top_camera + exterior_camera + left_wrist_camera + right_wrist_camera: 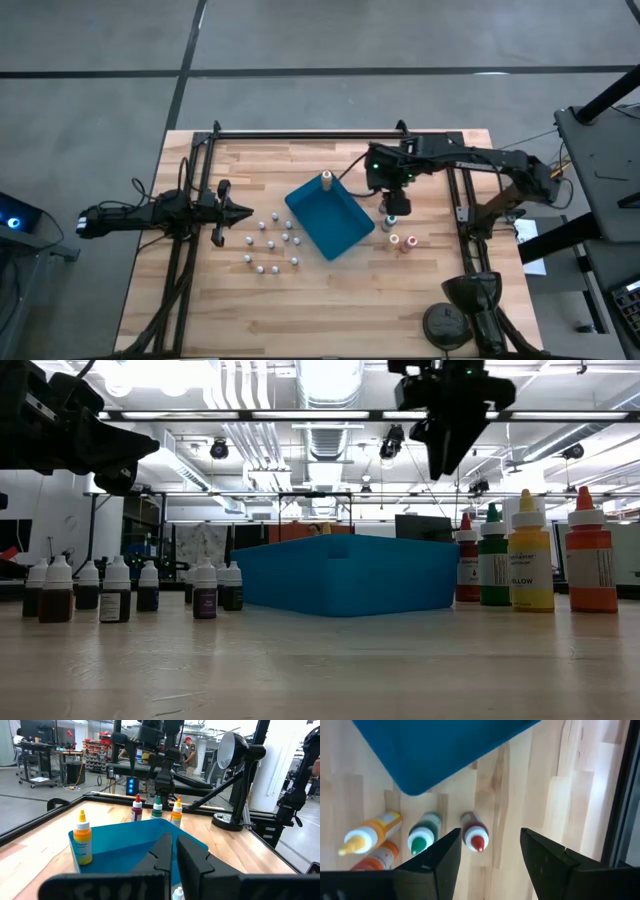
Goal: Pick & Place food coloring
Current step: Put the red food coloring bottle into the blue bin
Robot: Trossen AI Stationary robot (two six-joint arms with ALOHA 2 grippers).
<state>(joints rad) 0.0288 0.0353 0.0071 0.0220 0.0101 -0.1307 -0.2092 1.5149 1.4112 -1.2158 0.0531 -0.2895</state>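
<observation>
left gripper (243, 211): jaws together, empty, white-topped bottles (270, 243) just ahead of its tips | blue tray (329, 222): between the grippers | right gripper (490, 851): jaws apart, empty, above the red-topped bottle (474, 834); green-topped bottle (423, 838), yellow-topped bottle (368, 836) beside it.

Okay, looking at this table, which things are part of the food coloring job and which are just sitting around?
Part of the job:
- coloured-top bottles beside the tray
- small white-topped bottles
- yellow bottle at the tray's corner
- blue tray
- right gripper, open above the red-topped bottle

Just there:
- desk lamp
- left gripper, shut, waiting
</observation>
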